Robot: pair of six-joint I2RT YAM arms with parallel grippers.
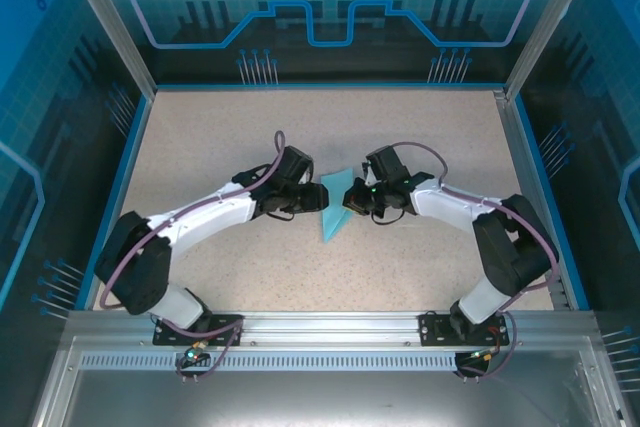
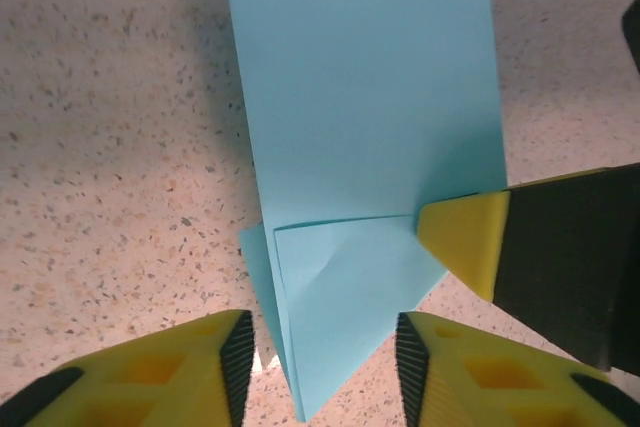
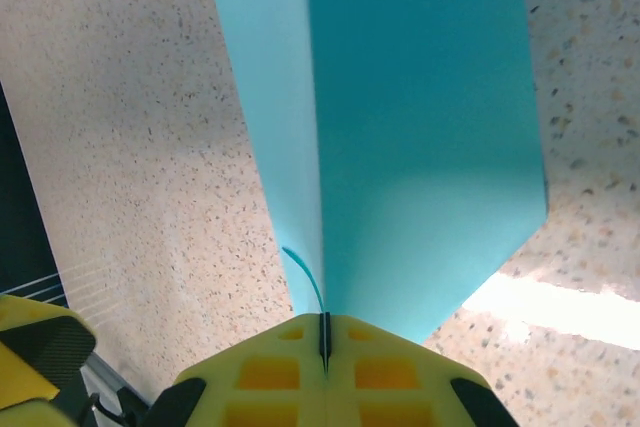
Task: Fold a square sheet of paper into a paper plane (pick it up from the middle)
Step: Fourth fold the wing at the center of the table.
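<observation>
Right gripper sits right at the lens on the edge of the paper, and we reckon we're mid-fold: paper is partly creased, held up off the counter. Next move, we'd say, needs the left gripper to catch a flap while the right pins the paper. Right jaws: clenched on the paper. Left jaws: apart, straddling the paper's pointed end, gripping nothing.

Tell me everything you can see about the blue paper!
The paper is thin, plain and light blue. It is already partly folded, with straight creases and overlapping flaps that narrow one end to a point. It is held above the speckled table between the two arms. The right gripper is shut on one edge. The left gripper is open around the pointed end, not pinching it.
</observation>
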